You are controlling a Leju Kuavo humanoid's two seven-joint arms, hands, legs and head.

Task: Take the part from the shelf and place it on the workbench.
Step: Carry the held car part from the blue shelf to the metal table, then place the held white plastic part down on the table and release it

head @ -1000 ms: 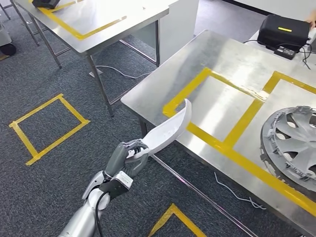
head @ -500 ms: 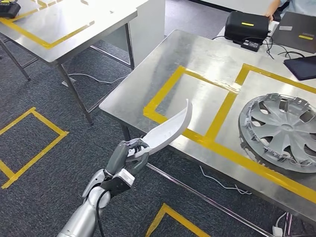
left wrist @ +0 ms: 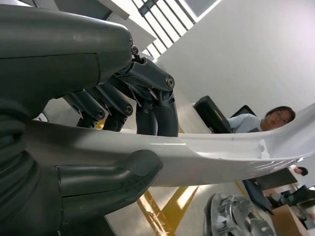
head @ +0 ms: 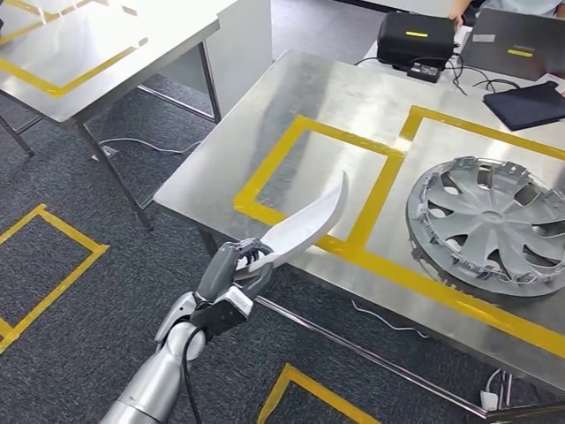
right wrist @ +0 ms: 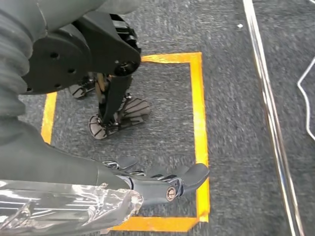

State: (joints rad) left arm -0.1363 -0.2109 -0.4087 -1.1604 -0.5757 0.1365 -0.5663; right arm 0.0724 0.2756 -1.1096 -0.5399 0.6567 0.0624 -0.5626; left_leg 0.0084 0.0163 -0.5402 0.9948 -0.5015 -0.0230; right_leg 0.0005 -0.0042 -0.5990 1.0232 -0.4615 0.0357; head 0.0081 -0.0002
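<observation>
Our left hand [head: 237, 272] grips the part [head: 306, 225], a curved white strip, by its near end; in the left wrist view the thumb [left wrist: 111, 179] presses one face of the part [left wrist: 208, 155] and the dark fingers [left wrist: 156, 105] curl over the other. The part is held in the air, tilted up, its free tip past the near edge of the table [head: 313, 88], over the left yellow tape box [head: 293, 168]. It does not touch the table.

On the right side of the table a grey hubcap [head: 490, 221] lies flat inside a second tape box. At the far edge sit a black case [head: 417, 40], cables and a dark flat pad [head: 526, 104].

Our right hand [right wrist: 148, 184] hangs over the grey carpet [right wrist: 237, 123] above a yellow tape square [right wrist: 199, 128], its fingers [right wrist: 185, 177] stretched out and holding nothing.

A second table [head: 100, 44] stands off to the left. In the left wrist view a person [left wrist: 260, 120] sits beyond the far edge.
</observation>
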